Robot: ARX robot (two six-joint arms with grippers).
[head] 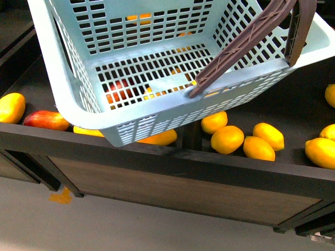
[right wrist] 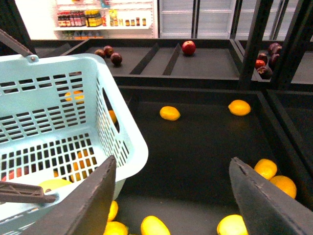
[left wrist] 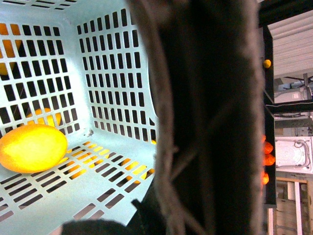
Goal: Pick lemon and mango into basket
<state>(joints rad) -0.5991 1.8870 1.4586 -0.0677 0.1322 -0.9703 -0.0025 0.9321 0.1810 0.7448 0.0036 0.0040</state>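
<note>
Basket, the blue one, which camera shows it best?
The front view: it shows the basket's slotted walls, floor, rim and both brown handles together. The left wrist view sees only an inside corner beside a big dark blur. The right wrist view catches just part of the walls, rim, floor and a handle.

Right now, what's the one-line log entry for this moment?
lemon in basket | mango on shelf, outside basket | right gripper open, empty

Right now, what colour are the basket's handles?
Brown handles on the light turquoise basket; clearest in the front view.
</note>
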